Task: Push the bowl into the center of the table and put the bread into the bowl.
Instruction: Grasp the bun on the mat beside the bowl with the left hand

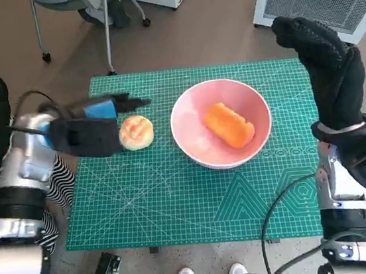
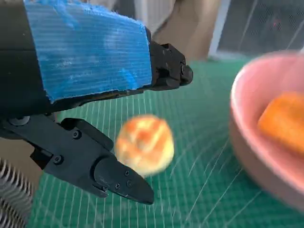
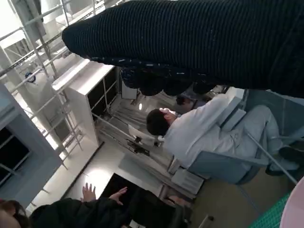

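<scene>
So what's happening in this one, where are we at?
The left hand is at the round bread roll on the green mat, its fingers apart and still above the roll, not visibly gripping it. The pink bowl sits near the middle of the mat with an orange bread piece already inside. The right hand is raised off to the bowl's side, holding nothing. The roll is not yet in the bowl.
</scene>
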`<state>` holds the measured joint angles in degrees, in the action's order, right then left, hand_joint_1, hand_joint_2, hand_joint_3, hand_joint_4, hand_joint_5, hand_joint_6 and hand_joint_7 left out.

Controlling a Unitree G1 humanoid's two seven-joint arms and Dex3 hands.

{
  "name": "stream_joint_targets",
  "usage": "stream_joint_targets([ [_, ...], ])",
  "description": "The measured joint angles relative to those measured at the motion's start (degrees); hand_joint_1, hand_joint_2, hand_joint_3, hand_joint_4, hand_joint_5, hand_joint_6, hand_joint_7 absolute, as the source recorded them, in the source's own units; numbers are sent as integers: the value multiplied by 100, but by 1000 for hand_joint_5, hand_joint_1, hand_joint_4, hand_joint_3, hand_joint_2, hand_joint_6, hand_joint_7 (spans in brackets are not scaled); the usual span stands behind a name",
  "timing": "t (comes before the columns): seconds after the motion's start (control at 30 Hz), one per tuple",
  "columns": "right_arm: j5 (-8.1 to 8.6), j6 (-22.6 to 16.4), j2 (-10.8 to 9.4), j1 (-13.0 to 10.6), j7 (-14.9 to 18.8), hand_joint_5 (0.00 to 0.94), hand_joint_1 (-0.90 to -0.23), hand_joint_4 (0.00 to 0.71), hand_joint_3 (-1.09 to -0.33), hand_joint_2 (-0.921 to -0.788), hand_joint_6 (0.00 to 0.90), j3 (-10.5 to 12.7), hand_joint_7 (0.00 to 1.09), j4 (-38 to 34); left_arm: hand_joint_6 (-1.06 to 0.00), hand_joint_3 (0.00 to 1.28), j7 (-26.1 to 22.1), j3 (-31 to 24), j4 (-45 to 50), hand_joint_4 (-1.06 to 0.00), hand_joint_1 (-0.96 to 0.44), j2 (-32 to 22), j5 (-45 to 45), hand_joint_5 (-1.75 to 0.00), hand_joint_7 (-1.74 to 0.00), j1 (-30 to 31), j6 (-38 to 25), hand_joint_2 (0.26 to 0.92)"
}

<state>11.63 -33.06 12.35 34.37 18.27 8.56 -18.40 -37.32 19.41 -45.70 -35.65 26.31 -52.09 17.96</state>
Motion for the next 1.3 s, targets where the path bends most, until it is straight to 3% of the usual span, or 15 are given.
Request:
stream_joint_targets([
  [0.27,8,22,12,0,66,6,-762,183,-649,-921,44,8,532,2,-197,0,449,356,-736,-11,-199,311,435,-5,-27,-109,3,747],
  [0.67,8,22,92,-3,131,3,-740,179,-650,-921,23,23,516,18,-317,7,1334,798,-1817,-138,-154,690,994,-20,-36,-473,-99,763],
  [0.87,1,17,110,-3,153,0,-730,173,-658,-921,19,25,513,18,-421,15,1846,912,-2139,-259,-103,813,1109,-28,-47,-544,-53,794],
  [1.07,-5,17,124,-3,156,0,-726,170,-664,-921,17,25,513,18,-612,23,2337,1013,-2332,-442,-47,911,1216,-43,-98,-545,-10,845],
  [1.1,-5,17,125,-3,158,0,-726,170,-665,-921,17,24,513,18,-667,23,2393,1029,-2344,-558,-34,914,1222,-86,-121,-545,-2,858],
  [1.13,-5,17,128,-3,160,0,-726,170,-665,-921,17,25,513,18,-687,23,2448,1047,-2354,-599,-29,915,1231,-102,-129,-546,9,862],
  [1.17,-5,17,135,-3,166,0,-726,170,-665,-921,17,25,513,18,-736,61,2509,1067,-2363,-605,111,914,1248,-528,-166,-550,26,883],
  [1.2,-4,17,140,-3,171,0,-726,170,-665,-921,17,25,513,18,-743,79,2555,1084,-2368,-602,160,914,1267,-686,-200,-555,47,891],
  [1.23,-4,18,146,-3,177,0,-728,170,-665,-921,17,25,513,18,-699,97,2603,1100,-2373,-615,160,913,1279,-899,-431,-562,71,902],
  [1.27,-4,18,150,-3,183,0,-730,170,-665,-921,16,25,513,18,-636,108,2655,1114,-2376,-632,102,911,1293,-1031,-706,-569,99,909],
  [1.3,-4,19,152,-3,188,0,-732,170,-665,-921,16,25,514,18,-605,108,2693,1123,-2377,-650,66,909,1303,-1112,-868,-574,121,913],
])
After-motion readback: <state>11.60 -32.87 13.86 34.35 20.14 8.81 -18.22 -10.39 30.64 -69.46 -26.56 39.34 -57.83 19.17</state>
